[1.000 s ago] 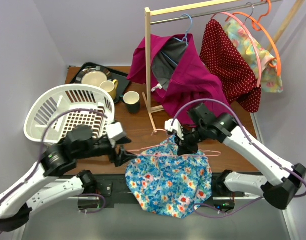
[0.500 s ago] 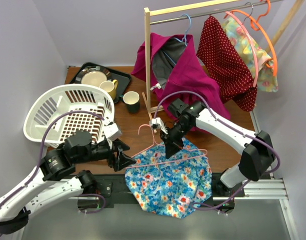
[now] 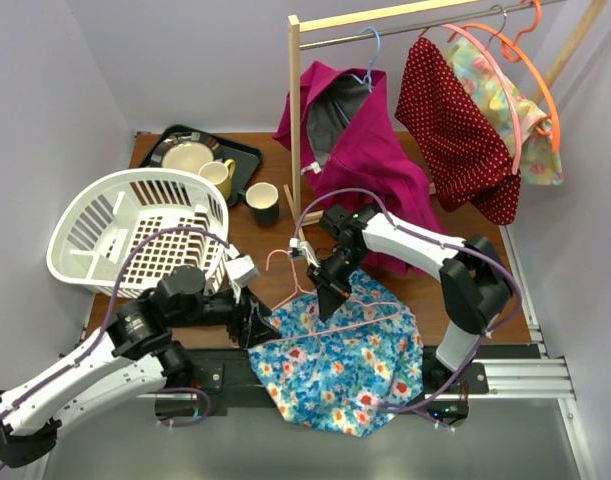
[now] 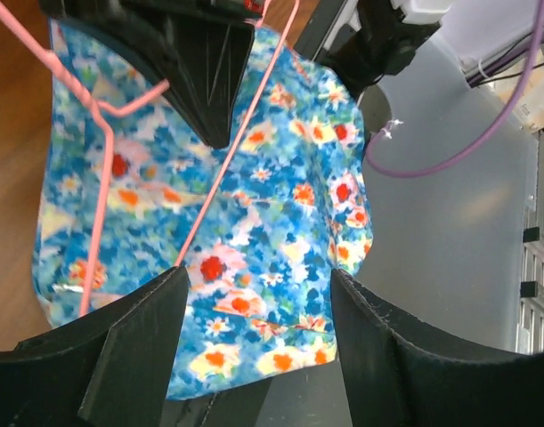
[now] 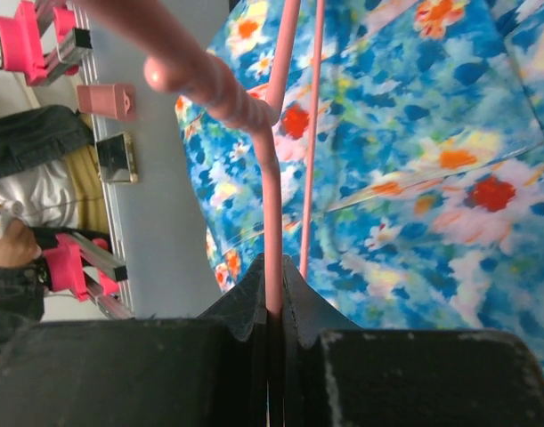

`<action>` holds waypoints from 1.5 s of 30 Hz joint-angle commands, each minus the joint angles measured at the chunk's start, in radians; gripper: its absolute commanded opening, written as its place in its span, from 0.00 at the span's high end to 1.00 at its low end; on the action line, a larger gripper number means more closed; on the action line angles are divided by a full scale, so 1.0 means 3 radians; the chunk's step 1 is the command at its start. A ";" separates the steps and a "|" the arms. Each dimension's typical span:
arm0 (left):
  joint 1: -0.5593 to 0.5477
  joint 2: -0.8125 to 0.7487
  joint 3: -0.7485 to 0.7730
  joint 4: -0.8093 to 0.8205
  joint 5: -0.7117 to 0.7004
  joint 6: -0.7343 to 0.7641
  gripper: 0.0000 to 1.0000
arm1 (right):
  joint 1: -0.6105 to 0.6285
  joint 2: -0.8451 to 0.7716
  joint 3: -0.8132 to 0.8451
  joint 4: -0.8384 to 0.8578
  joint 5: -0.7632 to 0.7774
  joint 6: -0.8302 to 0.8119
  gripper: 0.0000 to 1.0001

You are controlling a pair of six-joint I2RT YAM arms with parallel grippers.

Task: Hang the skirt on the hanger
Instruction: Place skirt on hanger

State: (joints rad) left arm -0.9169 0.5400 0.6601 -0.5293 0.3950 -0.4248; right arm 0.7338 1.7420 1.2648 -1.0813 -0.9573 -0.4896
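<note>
A blue flower-print fabric skirt [image 3: 337, 368] lies at the middle of the near edge of the brown wooden bench [image 3: 260, 240], and its lower half spills over that edge onto the grey base below. A thin pink wire hanger [image 3: 357, 312] sits across the far part of the skirt, above the cloth and not threaded into it. Its hook points toward the far left corner. Whether the wire rests on the fabric cannot be told.

The right gripper [image 3: 329, 298] reaches in from the right edge. Its jaws are pinched tight on the hanger wire just below the twisted neck, as the right wrist view shows plainly, with the wire running up out of the right gripper [image 5: 273, 277] and the skirt [image 5: 414, 178] spread behind the hanger [image 5: 270, 169].

The left gripper [image 3: 257, 326] sits just beside the left border of the skirt at the near edge. Its jaws stand wide apart with nothing between them. In the left wrist view the left gripper [image 4: 258, 302] frames the skirt [image 4: 280, 222], with the long bar of the hanger [image 4: 227, 160] slanting over the flowers.

A white plastic slatted laundry basket [image 3: 135, 225] stands tilted at the left edge. Toward the far left corner there is a black tray [image 3: 247, 155] with a yellow mug [image 3: 220, 176] on it, and a dark cup [image 3: 262, 204] stands on the bench just beside the tray. A wooden clothes rack [image 3: 295, 120] rises along the far edge, carrying a magenta garment [image 3: 370, 150] and a red dotted garment [image 3: 460, 120] — both on hangers of their own.
</note>
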 commanded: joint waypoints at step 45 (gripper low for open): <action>-0.0216 0.0900 -0.0206 -0.0399 -0.1901 -0.1222 0.37 | -0.0150 0.0912 0.0207 0.0316 -0.0347 0.0216 1.00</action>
State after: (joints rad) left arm -0.9764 0.8310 0.5541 -0.6041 -0.1936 -0.7860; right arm 0.6991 2.0083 1.2930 -0.9932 -1.0435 -0.4374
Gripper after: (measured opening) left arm 0.641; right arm 0.040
